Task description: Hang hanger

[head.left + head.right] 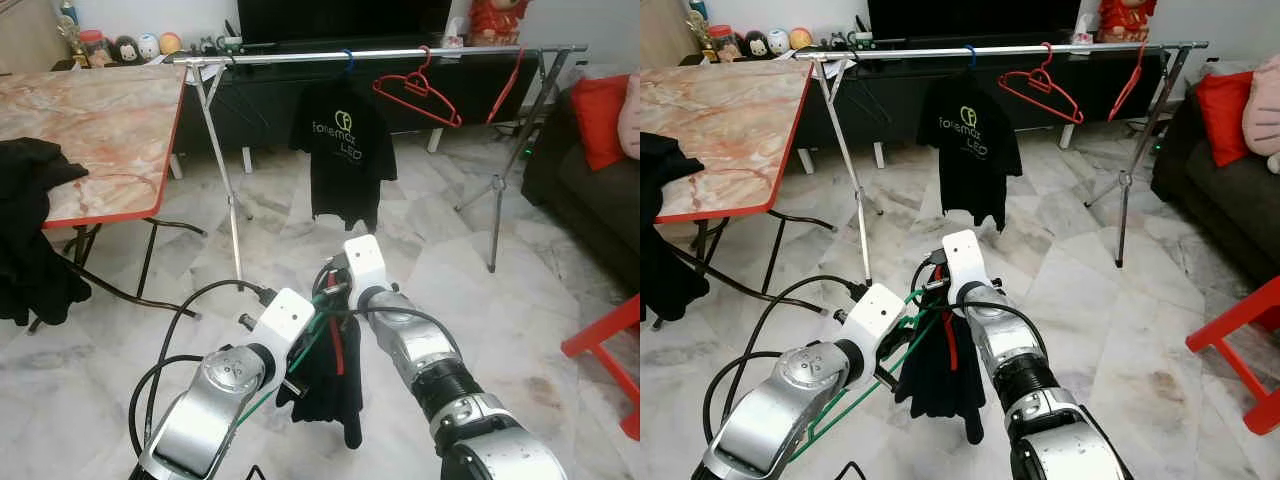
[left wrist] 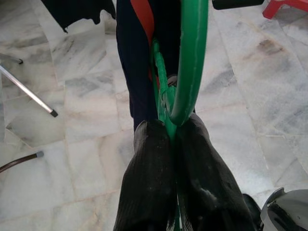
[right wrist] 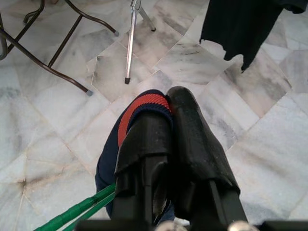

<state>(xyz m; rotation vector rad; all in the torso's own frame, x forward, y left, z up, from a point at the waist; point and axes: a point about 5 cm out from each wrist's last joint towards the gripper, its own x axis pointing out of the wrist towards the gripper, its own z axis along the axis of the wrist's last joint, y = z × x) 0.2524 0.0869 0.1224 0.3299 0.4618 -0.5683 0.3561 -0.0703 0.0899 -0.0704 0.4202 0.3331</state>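
Note:
A green hanger (image 2: 192, 57) carries a dark navy garment (image 1: 330, 385) with a red collar (image 3: 144, 108); both hang low over the floor between my arms. My left gripper (image 2: 173, 127) is shut on the hanger's green wire. My right gripper (image 3: 166, 103) is shut on the garment at its collar. Ahead stands a silver clothes rail (image 1: 400, 55) with a black T-shirt (image 1: 345, 150) on a blue hook and two red hangers (image 1: 420, 95) to its right.
A marble-topped table (image 1: 90, 130) with a red edge stands at the left, with black cloth (image 1: 30, 230) draped over it. A dark sofa with a red cushion (image 1: 595, 115) and a red stool (image 1: 610, 340) are at the right. The rack's legs (image 1: 230, 220) splay over the floor.

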